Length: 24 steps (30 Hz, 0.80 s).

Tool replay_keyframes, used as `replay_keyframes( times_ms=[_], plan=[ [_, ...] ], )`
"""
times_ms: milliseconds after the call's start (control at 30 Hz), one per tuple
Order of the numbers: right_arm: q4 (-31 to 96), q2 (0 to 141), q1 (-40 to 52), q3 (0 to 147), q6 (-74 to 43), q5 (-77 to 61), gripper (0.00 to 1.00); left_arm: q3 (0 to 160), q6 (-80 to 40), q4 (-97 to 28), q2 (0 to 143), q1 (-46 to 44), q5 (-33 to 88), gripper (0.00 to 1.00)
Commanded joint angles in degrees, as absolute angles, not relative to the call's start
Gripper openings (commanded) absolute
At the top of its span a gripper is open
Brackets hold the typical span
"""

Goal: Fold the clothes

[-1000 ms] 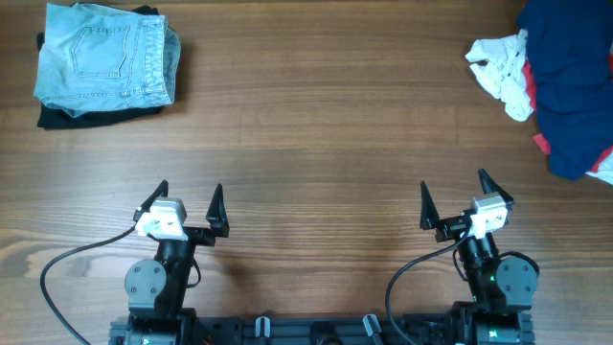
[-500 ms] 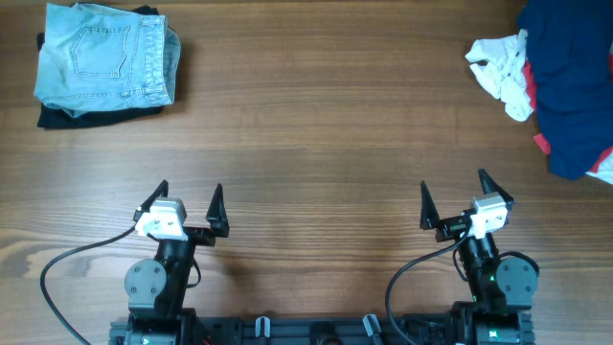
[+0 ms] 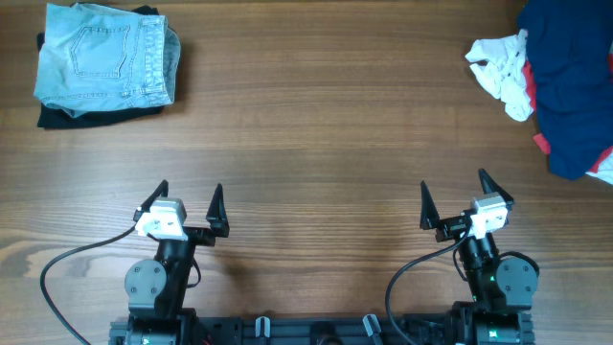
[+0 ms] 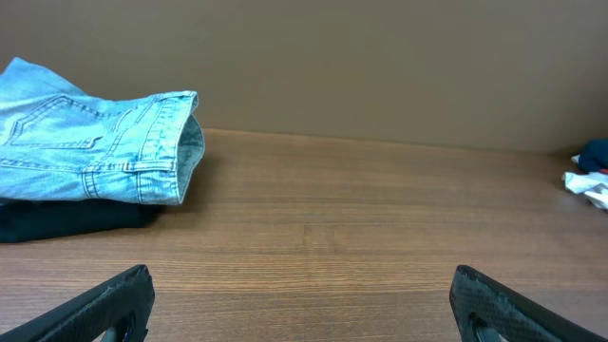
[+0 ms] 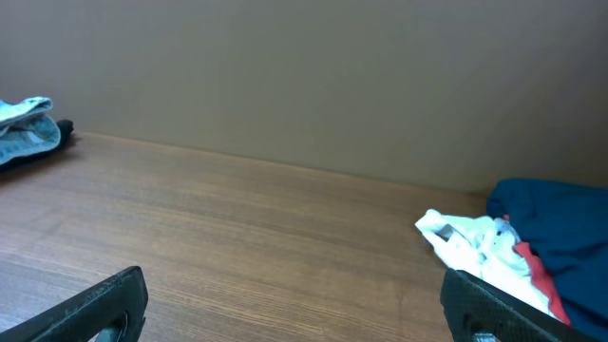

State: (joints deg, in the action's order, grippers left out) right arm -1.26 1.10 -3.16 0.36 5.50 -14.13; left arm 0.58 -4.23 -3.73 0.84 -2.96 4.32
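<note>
The clothes, a crumpled dark blue shirt (image 3: 573, 86), lie in a heap at the table's far right corner, partly cut off by the frame edge. The right wrist view shows the same dark blue shirt (image 5: 556, 218) at far right, and a sliver of it (image 4: 597, 152) appears in the left wrist view. My left gripper (image 3: 190, 186) (image 4: 302, 280) stands open near the front edge at left, nothing between its fingers. At front right my right gripper (image 3: 452, 179) (image 5: 294, 278) is open too, well short of the shirt.
A white cloth (image 3: 503, 69) (image 5: 475, 242) and a bit of red fabric (image 3: 542, 144) lie against the blue heap. Folded light-blue jeans (image 3: 105, 53) (image 4: 90, 142) rest on a black garment (image 3: 57, 117) at far left. A wall backs the table.
</note>
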Motion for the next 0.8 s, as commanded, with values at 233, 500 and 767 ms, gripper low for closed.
replay_keyframes(
  times_ms=[233, 500, 767],
  plan=[
    [-1.4, 0.5, -3.0, 0.3, 5.9, -15.9, 1.0, 0.3, -5.0, -3.3, 0.2, -3.2, 3.8, 1.0],
    [-1.6, 0.5, -3.0, 0.3, 6.0, -13.4, 1.0, 0.3, -5.1, -2.1, 0.2, -3.2, 3.4, 1.0],
    [-13.8, 0.5, -3.0, 0.3, -3.6, -11.0, 1.0, 0.3, -8.7, 0.7, 0.2, -3.2, 8.1, 1.0]
  ],
)
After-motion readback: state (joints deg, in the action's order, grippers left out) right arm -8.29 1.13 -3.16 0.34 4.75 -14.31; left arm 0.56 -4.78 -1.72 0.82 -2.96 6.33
